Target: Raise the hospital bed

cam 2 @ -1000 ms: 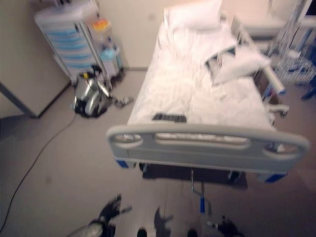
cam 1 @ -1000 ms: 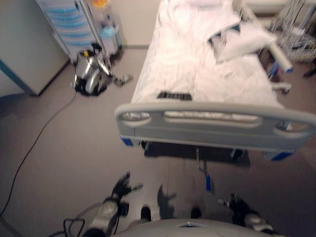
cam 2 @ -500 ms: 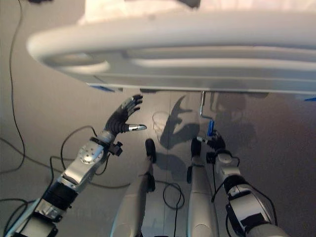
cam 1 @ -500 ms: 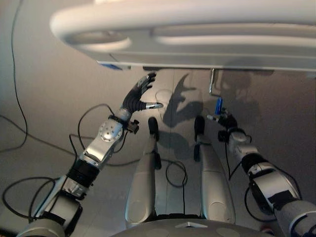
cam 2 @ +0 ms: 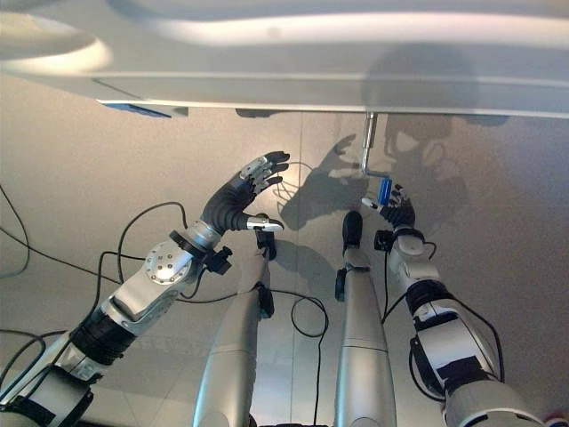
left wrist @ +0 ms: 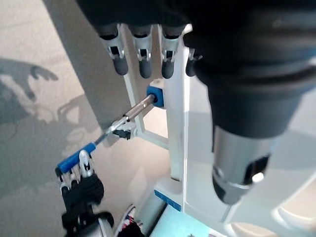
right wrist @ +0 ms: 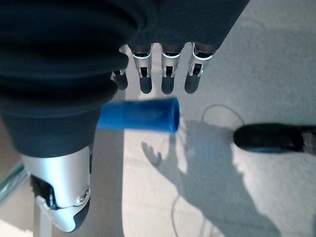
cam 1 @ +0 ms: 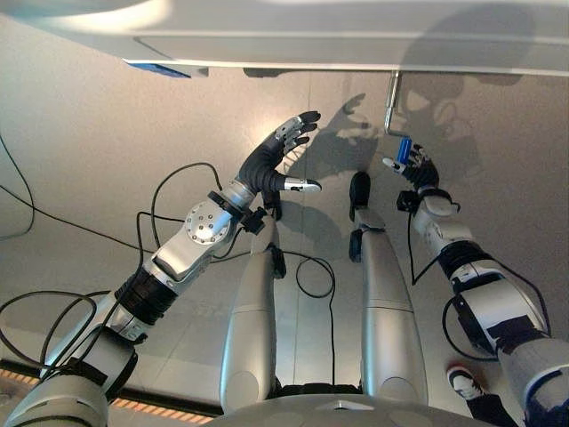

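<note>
Right robot hand: fingers relaxed and fairly straight at the blue crank grip, beside it, nothing clasped.
Left robot hand: spread wide, holding nothing, in the air below the bed.
Crank: hangs under the bed's footboard, grip at its lower end.
Risk: I judge that, unclosed, the fingers may slip off the round grip once cranking starts.
Cause: the thumb isn't wrapped round.

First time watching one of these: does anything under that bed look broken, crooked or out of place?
Nothing stands out. The crank hangs from under the footboard with its blue handle intact. The right hand is at the handle, fingers straight, not curled round it. The left hand is open in the air beside it.
</note>
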Available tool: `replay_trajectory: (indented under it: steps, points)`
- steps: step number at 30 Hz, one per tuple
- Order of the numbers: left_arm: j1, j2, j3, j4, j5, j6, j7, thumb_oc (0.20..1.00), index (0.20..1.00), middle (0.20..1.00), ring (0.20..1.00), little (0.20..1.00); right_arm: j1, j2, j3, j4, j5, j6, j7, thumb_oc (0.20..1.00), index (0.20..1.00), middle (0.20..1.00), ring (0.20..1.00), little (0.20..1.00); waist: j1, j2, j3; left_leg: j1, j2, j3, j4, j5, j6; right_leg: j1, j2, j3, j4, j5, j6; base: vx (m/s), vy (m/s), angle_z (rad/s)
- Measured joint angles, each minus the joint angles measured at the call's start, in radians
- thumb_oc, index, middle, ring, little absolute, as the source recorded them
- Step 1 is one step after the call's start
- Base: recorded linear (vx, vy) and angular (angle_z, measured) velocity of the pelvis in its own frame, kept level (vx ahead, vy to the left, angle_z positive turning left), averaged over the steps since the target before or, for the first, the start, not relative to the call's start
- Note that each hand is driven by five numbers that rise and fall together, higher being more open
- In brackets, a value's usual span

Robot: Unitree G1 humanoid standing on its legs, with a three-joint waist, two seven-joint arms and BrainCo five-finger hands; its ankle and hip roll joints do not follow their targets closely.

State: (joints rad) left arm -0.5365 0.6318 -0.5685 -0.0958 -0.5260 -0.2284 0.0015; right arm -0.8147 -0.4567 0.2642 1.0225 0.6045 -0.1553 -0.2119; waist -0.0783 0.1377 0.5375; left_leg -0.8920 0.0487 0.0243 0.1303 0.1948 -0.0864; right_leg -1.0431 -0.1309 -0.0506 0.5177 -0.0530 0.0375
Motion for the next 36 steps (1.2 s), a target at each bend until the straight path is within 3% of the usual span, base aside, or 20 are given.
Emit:
replay_trajectory:
  steps: [9,19,30,36]
  points:
    - [-0.037,0.005,-0.006,-0.026,-0.018,-0.001,0.009,1.000,1.000,1.000,1.000,1.000,-0.023,0.000,0.005,-0.049,0.106,-0.021,-0.005,1.000,1.000,1.000,1.000,1.000,-0.019,-0.007,0.002,-0.019,0.000,0.003,-0.012,-0.002,-0.001,-0.014,0.002,-0.002,-0.028,0.008,-0.003,0.02,0.012,-0.02]
    - [-0.073,0.023,-0.048,-0.072,-0.060,-0.004,0.008,1.000,1.000,1.000,1.000,1.000,-0.177,-0.040,0.031,0.227,0.188,-0.003,0.078,1.000,1.000,1.000,1.000,1.000,-0.009,-0.013,-0.001,-0.042,-0.001,0.002,-0.012,-0.002,-0.001,-0.034,0.002,-0.003,-0.032,0.009,-0.001,0.00,0.000,0.00]
    - [-0.103,0.017,-0.058,-0.080,-0.080,-0.016,-0.002,1.000,1.000,1.000,1.000,1.000,-0.212,-0.047,0.066,0.295,0.134,0.049,0.141,1.000,1.000,1.000,1.000,1.000,0.044,-0.013,-0.001,-0.050,-0.002,0.003,-0.012,-0.002,0.000,-0.043,0.001,-0.003,-0.029,0.009,-0.001,0.00,0.000,0.00]
    - [-0.116,0.014,-0.054,-0.082,-0.078,-0.022,-0.002,1.000,1.000,1.000,1.000,1.000,-0.219,-0.023,0.069,0.296,0.090,0.057,0.149,1.000,1.000,1.000,1.000,1.000,0.044,-0.013,-0.001,-0.063,-0.006,0.003,-0.010,0.000,0.001,-0.056,-0.004,-0.005,-0.025,0.009,0.000,0.00,0.000,0.00]
